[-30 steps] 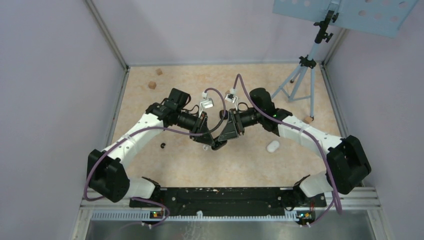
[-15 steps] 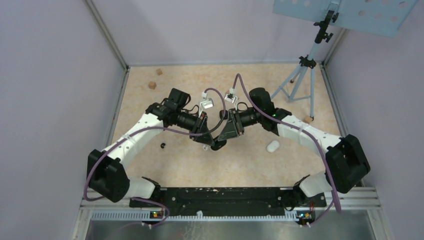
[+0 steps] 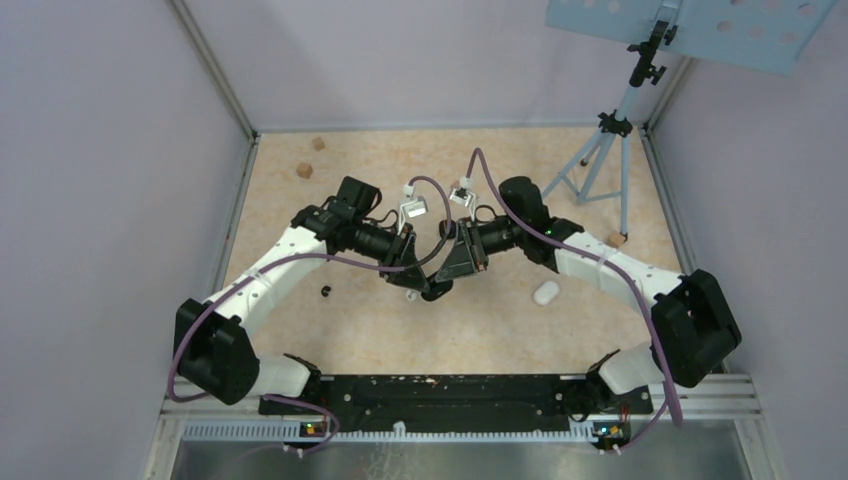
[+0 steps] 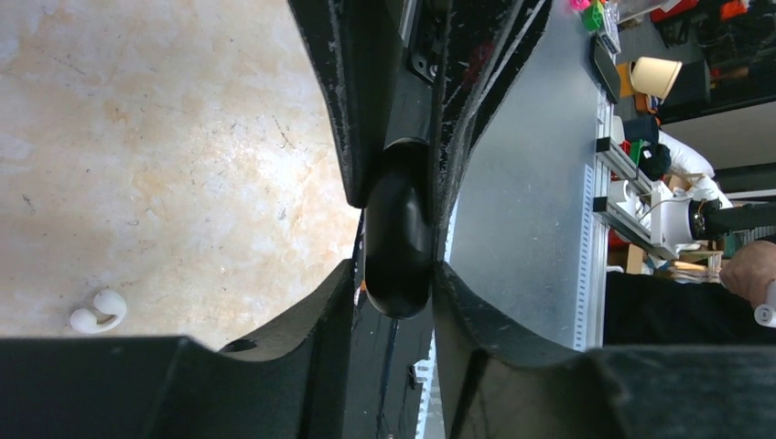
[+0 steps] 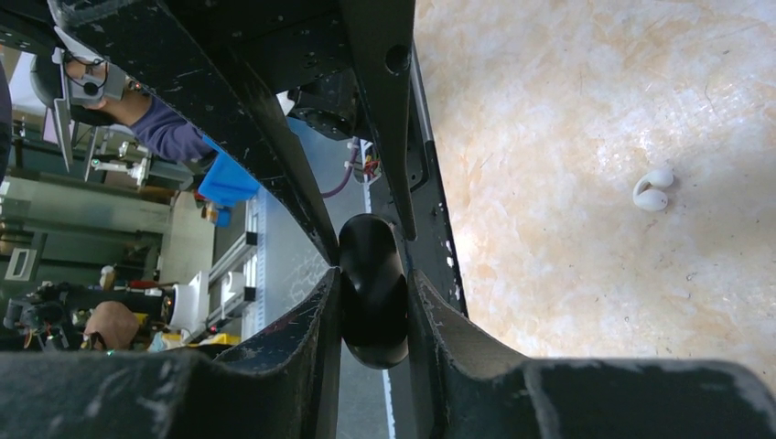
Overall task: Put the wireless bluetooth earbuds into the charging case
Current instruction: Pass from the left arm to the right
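Slippage risk: only my right gripper pinches the black charging case. Release could twist or drop it.

Beige table with white case, wooden blocks, black earbud.

A glossy black case, a white earbud, and a mottled beige-and-cream table.
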{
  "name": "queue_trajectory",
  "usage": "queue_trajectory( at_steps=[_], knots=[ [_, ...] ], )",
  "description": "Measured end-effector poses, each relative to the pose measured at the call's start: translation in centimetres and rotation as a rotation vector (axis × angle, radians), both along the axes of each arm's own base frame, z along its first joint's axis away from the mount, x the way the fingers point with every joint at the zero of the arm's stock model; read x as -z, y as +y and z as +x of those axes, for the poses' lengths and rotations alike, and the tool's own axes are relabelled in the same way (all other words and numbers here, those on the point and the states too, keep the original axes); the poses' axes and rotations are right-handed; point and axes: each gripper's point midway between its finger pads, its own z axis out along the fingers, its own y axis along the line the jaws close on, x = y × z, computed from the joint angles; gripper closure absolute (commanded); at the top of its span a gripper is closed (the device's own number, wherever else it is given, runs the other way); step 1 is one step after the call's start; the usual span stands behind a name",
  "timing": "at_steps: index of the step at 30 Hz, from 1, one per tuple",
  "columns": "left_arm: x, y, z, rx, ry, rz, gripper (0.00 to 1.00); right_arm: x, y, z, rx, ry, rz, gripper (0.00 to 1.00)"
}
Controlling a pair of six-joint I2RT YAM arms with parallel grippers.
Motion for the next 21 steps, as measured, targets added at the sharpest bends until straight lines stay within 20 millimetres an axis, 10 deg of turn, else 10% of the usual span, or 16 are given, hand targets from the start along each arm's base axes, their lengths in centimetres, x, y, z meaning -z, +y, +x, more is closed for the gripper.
queue_trajectory(
  at_steps=[13, 21],
  knots=[
    [0.0, 0.4, 0.7, -0.049, -0.041, 0.043, 0.02, -1.1, -0.7, -0.8, 0.027, -0.042, 0.029, 1.0],
    [-2.1, 1.2, 1.8, -0.138, -0.166, 0.075, 0.01, -0.6, -0.9, -0.4, 0.076, -0.041, 0.009, 1.0]
  ],
)
